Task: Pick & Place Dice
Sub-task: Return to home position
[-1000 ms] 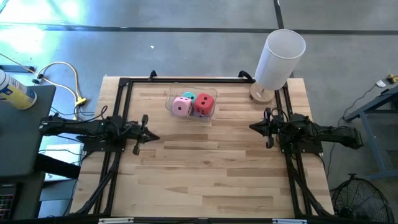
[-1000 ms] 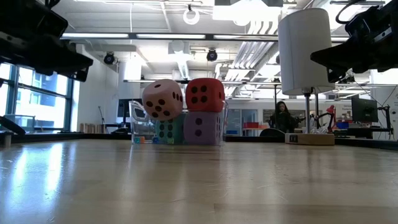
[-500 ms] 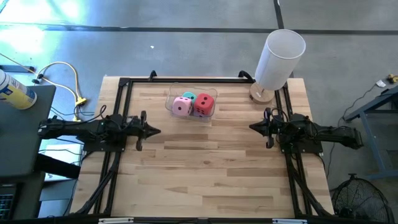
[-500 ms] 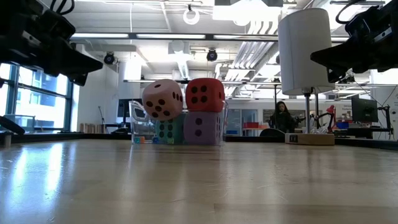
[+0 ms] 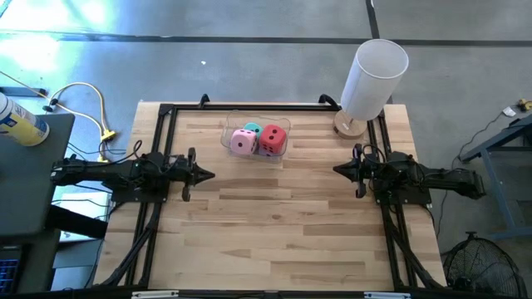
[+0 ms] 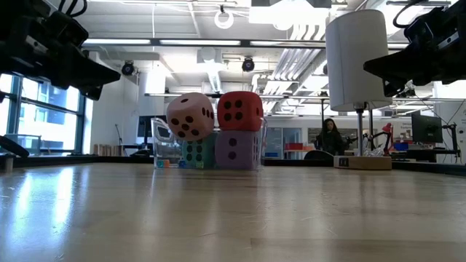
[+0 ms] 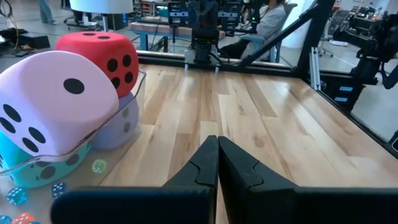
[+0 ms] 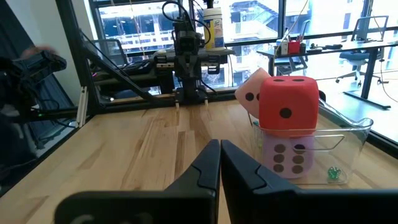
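Note:
Four dice sit stacked in a clear plastic box [image 5: 226, 133] near the table's far edge. The pink die [image 5: 243, 141] and the red die [image 5: 272, 139] lie on top. Under them are the teal die [image 6: 195, 153] and the purple die [image 6: 237, 150]. My left gripper [image 5: 212, 174] hovers shut above the table's left side, pointing right, with the box beyond it toward the far edge. My right gripper [image 5: 335, 169] hovers shut above the right side, pointing left. In each wrist view the fingers meet at the tips: left gripper [image 7: 217, 140], right gripper [image 8: 220, 144].
A tall white cylinder [image 5: 374, 75] stands on a round base at the far right corner. Tiny coloured dice [image 7: 99, 166] lie on the box's floor. Black frame rails run along the left, right and far edges. Bare wood fills the table's middle and near half. A person [image 6: 329, 135] sits in the room behind.
My left gripper has moved a little toward the table's far edge and toward the box, staying shut, and has kept still for the last half second. The dice have not moved.

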Tool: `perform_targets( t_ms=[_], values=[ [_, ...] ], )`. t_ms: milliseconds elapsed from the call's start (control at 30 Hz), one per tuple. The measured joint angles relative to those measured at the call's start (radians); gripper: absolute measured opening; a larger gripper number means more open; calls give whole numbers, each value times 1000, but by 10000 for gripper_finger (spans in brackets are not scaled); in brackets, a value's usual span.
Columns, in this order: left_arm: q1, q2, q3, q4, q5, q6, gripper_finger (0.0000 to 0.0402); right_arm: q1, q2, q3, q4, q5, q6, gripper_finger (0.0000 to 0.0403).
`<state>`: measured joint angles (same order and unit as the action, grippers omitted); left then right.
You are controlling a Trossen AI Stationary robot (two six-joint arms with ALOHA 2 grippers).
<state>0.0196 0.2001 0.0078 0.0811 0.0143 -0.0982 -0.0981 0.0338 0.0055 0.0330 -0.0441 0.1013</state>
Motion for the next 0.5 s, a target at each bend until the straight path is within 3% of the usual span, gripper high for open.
perform_targets(
  t_ms=[233, 500],
  values=[
    [-13, -32, 0, 2, -1, 0, 0, 0, 0, 0, 0, 0, 0, 3],
    [-13, -165, 0, 5, -2, 0, 0, 0, 0, 0, 0, 0, 0, 3]
  ],
)
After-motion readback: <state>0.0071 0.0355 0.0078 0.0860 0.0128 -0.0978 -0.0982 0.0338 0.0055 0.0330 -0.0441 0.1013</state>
